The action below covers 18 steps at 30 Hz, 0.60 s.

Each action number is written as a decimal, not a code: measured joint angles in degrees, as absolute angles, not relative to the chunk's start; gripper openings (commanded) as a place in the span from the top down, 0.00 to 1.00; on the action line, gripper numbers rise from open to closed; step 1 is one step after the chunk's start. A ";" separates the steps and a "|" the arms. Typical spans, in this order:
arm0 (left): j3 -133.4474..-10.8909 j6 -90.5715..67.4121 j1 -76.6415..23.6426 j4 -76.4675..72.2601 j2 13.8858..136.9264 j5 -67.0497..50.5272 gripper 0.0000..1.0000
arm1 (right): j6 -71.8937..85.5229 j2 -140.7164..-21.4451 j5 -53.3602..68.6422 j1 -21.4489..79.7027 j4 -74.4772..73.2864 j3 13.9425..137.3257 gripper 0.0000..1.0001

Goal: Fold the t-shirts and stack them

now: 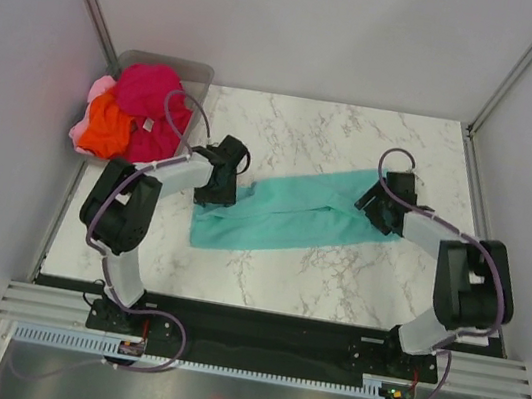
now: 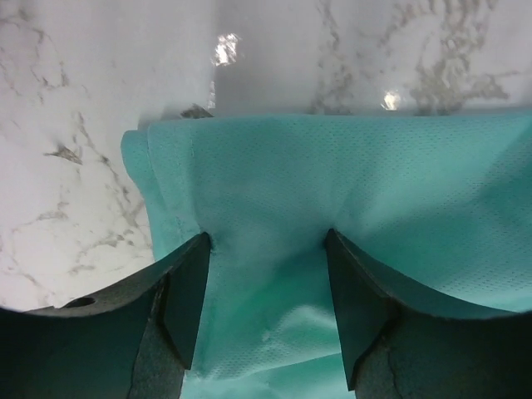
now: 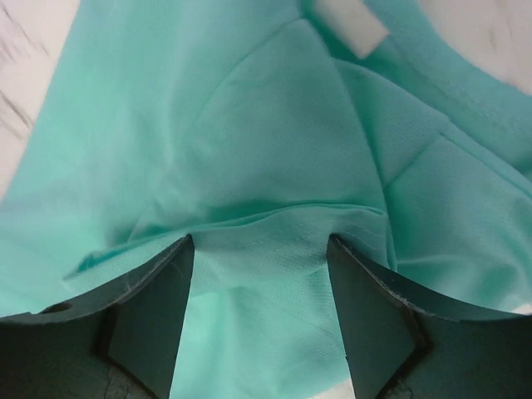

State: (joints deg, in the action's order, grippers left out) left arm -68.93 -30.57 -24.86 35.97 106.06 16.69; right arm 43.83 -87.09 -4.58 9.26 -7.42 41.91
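Stretching across the middle of the marble table (image 1: 334, 281), the teal t-shirt (image 1: 283, 220) lies as a long band from 8 o'clock to 2 o'clock. The left gripper (image 2: 268, 237) and right gripper (image 3: 261, 239) rest on its two ends, fingers apart with cloth between them. At 10 o'clock, the magenta t-shirt (image 1: 150, 98), orange t-shirt (image 1: 107, 131) and pink t-shirt (image 1: 97, 92) sit heaped in the clear bin (image 1: 184, 66).
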 measured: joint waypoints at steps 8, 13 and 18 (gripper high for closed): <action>-58.37 -35.40 -32.21 27.92 98.89 11.68 0.34 | 42.02 -115.13 -5.80 6.92 -6.90 74.65 0.30; -52.07 -42.37 -39.40 19.79 94.91 5.02 0.32 | 39.57 -135.09 -4.51 9.23 -11.86 104.68 0.32; -49.47 -51.16 -50.61 11.64 94.30 -4.71 0.31 | 36.91 -150.04 0.54 11.79 -12.29 128.05 0.29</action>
State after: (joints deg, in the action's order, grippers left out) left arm -49.47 -51.16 -50.61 11.64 94.30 -4.71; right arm 36.91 -150.04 0.54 11.79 -12.29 128.05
